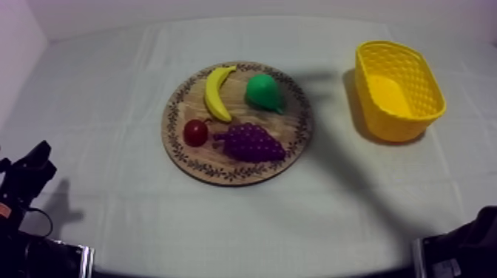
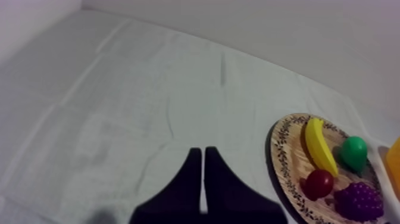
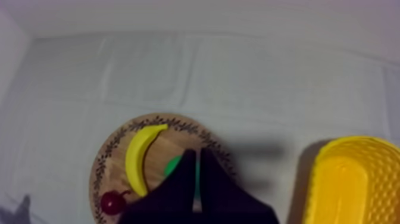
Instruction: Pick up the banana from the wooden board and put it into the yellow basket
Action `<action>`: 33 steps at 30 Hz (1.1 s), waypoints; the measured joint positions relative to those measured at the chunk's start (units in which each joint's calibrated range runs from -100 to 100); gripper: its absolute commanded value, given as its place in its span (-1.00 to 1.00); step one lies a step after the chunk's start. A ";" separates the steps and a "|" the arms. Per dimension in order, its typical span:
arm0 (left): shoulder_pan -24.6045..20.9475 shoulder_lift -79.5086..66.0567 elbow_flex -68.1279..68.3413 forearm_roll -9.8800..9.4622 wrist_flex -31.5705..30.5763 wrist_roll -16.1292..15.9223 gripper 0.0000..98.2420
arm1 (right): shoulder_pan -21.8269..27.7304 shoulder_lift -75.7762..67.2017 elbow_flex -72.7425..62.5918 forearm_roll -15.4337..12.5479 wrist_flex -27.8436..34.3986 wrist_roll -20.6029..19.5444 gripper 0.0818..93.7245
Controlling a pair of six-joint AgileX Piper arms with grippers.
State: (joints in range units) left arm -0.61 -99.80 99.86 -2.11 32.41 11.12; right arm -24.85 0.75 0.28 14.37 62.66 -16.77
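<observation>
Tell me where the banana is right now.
In the top view the banana lies on the wooden board, at its far left, beside the pear and behind the small red fruit, well left of the yellow basket.

Green pear [image 1: 263, 92], purple grapes [image 1: 253, 143], small red fruit [image 1: 195, 132], close together.

Wall [image 1: 222, 9]: plain, pale, behind the far edge.
Table [image 1: 244, 222]: covered by a creased grey-white cloth [image 1: 96, 111].
Light: dim, soft shadows.
</observation>
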 measured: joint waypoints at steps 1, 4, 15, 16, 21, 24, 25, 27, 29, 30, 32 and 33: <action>0.00 0.00 0.00 0.00 0.00 0.00 -1.00 | -0.67 0.93 -0.53 0.00 0.94 -0.10 -0.99; 0.00 0.00 0.00 0.00 0.00 0.00 -1.00 | -2.91 3.74 -2.84 -0.21 3.18 -0.69 -0.99; 0.00 0.00 0.00 0.00 0.00 0.00 -1.00 | -9.57 15.60 -13.73 -0.33 10.61 -2.50 -0.99; 0.00 0.00 0.00 0.00 0.00 0.00 -1.00 | -10.01 16.43 -14.70 -0.39 10.99 -2.52 -0.99; 0.00 0.00 0.00 0.00 0.00 0.00 -1.00 | -11.25 21.38 -20.19 -0.93 14.08 -2.57 -0.99; 0.00 0.00 0.00 0.00 0.00 0.00 -1.00 | -11.32 24.89 -24.05 -0.93 15.81 -2.54 -0.99; 0.00 0.00 0.00 0.00 0.00 0.00 -1.00 | -11.27 25.81 -25.46 -0.93 16.49 -2.53 -0.99; 0.00 0.00 0.00 0.00 0.00 0.00 -1.00 | -11.13 28.12 -28.18 -1.06 16.89 -2.44 -0.99; 0.00 0.00 0.00 0.00 0.00 0.00 -1.00 | -10.90 30.10 -30.41 -1.31 17.69 -2.25 -0.97; 0.00 0.00 0.00 0.00 0.00 0.00 -1.00 | -10.72 31.09 -31.45 -1.37 18.10 -2.25 -0.95; 0.00 0.00 0.00 0.00 0.00 0.00 -1.00 | -10.43 32.62 -32.70 -1.62 18.12 -2.25 -0.90; 0.00 0.00 0.00 0.00 0.00 0.00 -1.00 | -10.25 33.14 -32.96 -1.86 18.12 -2.25 -0.88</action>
State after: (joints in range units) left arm -0.61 -99.80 99.86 -2.11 32.41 11.12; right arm -35.10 33.89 -32.68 12.51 80.78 -19.02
